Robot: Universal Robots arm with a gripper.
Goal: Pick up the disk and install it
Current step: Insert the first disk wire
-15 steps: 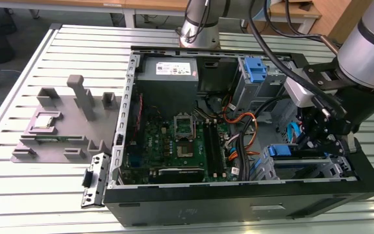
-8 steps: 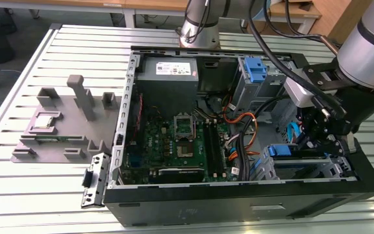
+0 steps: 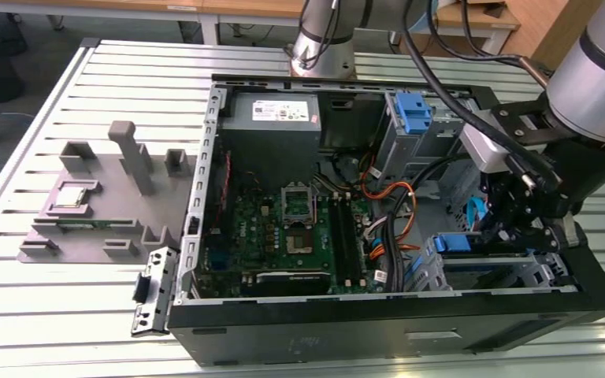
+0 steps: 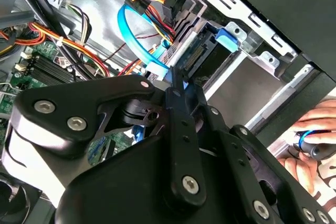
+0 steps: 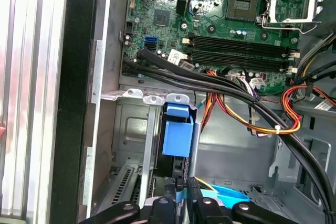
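1. At the drive cage [image 3: 542, 276] in the corner of the computer case [image 3: 387, 335] on the exterior view's right, the gripper [image 4: 177, 90] has its jaws drawn together with hardly a gap. Nothing shows pinched between them, and the tips sit just off the end of the disk [image 5: 167, 157].
2. The disk stands on edge in the cage slot and looks already slid in. Its blue carrier tab [image 5: 177, 132] juts at one end, and its dark connector edge [image 4: 202, 59] faces the gripper in the second wrist view.
3. Handling, as I judge it:
   - The disk is rigid and fairly heavy for its size, with smooth metal faces that would slip under a light pinch.
   - It is sensitive to knocks, and the connector edge should not take force.
   - The plastic rails are the better hold, gripped across the long sides.
   - A push to seat it belongs on the carrier's end, square to the slot, since a tilt would likely jam it.
4. A light-blue data cable [image 4: 126, 30] loops just beside the jaws, with red, yellow and black power leads [image 5: 273, 119] close by.
5. Further out lies the motherboard [image 3: 281, 236]. A second blue carrier [image 3: 413, 110] stands in the far bay.
6. Outside the case, a grey fixture [image 3: 82, 213] rests on the slatted table [image 3: 29, 315]. A person's hand [image 4: 310, 148] shows beyond the case wall.
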